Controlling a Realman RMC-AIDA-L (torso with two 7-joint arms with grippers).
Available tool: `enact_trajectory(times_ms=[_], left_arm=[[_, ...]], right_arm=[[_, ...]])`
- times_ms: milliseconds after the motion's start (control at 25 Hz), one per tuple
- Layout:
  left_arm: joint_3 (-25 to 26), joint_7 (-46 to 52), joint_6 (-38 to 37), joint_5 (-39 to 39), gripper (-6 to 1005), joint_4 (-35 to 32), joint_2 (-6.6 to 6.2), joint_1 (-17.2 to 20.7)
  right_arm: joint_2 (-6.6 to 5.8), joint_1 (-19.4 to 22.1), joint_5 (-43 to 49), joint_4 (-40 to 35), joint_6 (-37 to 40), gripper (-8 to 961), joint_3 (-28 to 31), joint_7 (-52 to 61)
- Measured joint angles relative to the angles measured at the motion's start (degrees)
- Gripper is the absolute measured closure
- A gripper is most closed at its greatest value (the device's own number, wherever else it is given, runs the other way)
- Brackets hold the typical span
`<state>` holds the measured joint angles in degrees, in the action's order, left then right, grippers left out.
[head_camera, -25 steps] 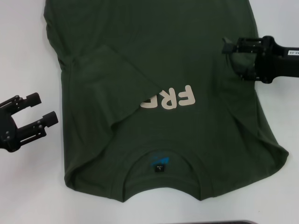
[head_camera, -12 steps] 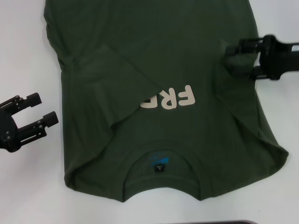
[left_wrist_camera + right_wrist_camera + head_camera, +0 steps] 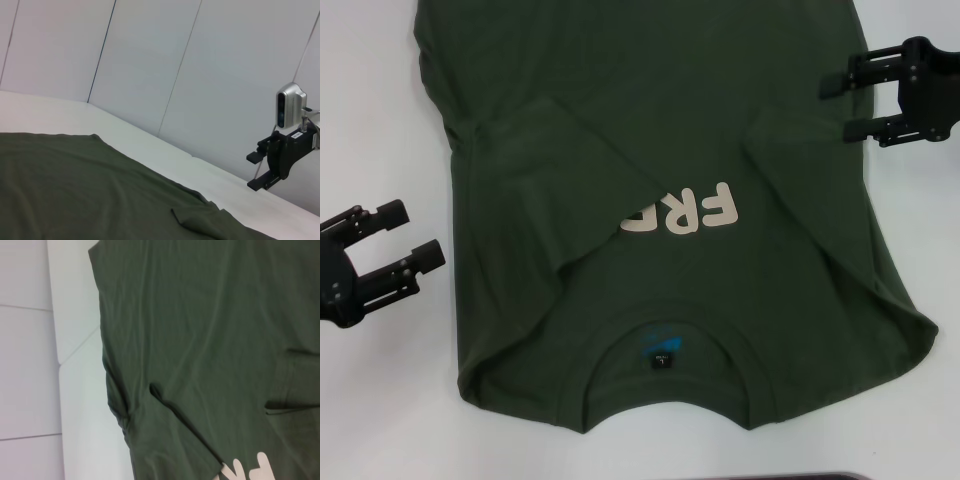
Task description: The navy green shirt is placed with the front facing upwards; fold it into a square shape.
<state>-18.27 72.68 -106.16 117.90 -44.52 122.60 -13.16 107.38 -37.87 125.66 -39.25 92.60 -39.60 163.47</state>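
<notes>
1. Nearest the robot, the ribbed crew neck (image 3: 665, 335) of the navy green shirt (image 3: 650, 130) was seen, with a blue inner label (image 3: 658, 343) and a small black tag (image 3: 664, 361) inside it.
2. The shirt was spread flat on the white table (image 3: 380, 400), its matte cotton lightly creased.
3. The left sleeve had been folded inward over the cream chest print (image 3: 682, 212), so that only part of the lettering was shown.
4. The left tool (image 3: 415, 232) was held open and empty above the table beside the shirt, unchanged from a second before.
5. The right sleeve (image 3: 800, 165) was laid folded inward, whereas a second earlier it had been gripped.
6. Farthest off, the right tool (image 3: 838, 108) had been withdrawn to the shirt's edge, its fingers parted and holding nothing.
</notes>
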Motion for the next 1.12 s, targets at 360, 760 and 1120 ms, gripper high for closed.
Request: enact_trajectory(times_ms=[360, 760, 1120], left_arm=[[1.7, 0.2, -1.2, 0.0, 226, -0.2, 0.08, 0.1], [1.7, 0.4, -1.1, 0.0, 226, -0.1, 0.09, 0.0], [2.7, 0.4, -0.9, 0.0, 226, 0.0, 0.09, 0.2]], right_arm=[[-1.94, 2.2, 6.7, -0.9, -0.5, 224, 0.9, 0.5], [-0.05, 1.9, 11.2, -0.6, -6.2, 226, -0.1, -1.2], [1.80, 1.8, 11.3, 0.2, -11.7, 227, -3.0, -2.1]])
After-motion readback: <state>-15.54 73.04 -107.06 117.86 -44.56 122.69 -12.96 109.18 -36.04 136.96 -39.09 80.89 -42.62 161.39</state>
